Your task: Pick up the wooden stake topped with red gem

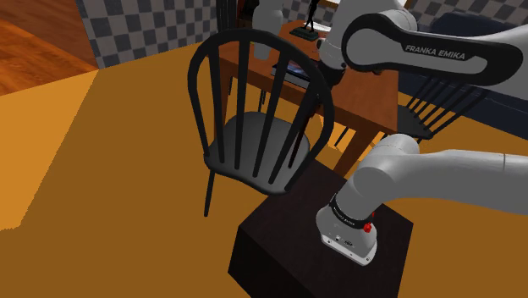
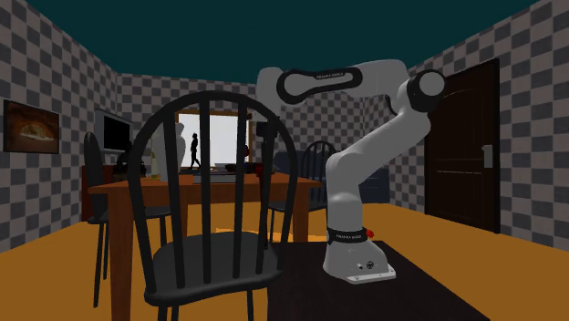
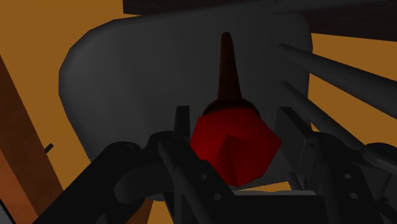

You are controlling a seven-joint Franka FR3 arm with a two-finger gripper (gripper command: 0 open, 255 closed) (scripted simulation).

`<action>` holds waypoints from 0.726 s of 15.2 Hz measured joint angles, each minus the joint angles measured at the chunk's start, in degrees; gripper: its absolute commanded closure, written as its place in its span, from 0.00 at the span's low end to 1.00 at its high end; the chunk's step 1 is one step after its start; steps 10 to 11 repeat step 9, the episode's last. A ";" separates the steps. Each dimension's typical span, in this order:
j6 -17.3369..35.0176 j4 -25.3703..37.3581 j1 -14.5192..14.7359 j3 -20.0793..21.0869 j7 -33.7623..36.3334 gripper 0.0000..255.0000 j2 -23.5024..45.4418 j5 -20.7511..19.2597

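- Two risks apply here: slip and collision. The gripper [image 3: 235, 118] is clenched on the stake [image 3: 230, 127] at its gem end only. The black fingers [image 3: 183, 121] appear to bear on opposite sides of the red gem [image 3: 236, 149].
- Slip: the gem is faceted, so the fingers probably meet sloped faces rather than flat ones. A sudden move could let the stake rotate in the grasp or drop out.
- Collision: the stake hangs point-first over the dark grey chair seat [image 3: 127, 76], with the chair's spindles [image 3: 343, 70] close by on one side. A sideways sweep at this height could strike the tip against them and lever the stake loose.
- Recommended: lift straight away from the seat before any lateral travel.
- Location: the stake is between the fingers and above the seat, apparently clear of it. Contact between tip and seat cannot be ruled out.
- Appearance: a dark brown shaft [image 3: 226, 63] tapers to a blunt point away from the gripper. It widens to a collar under a large, deep red, angular gem. No wood grain is discernible.
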 measured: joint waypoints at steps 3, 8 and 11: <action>-2.11 2.22 0.08 0.18 -0.16 1.00 0.11 0.21; -5.83 6.68 0.23 0.52 -0.41 1.00 0.84 0.60; -6.26 7.17 0.22 0.51 -0.49 1.00 0.90 0.59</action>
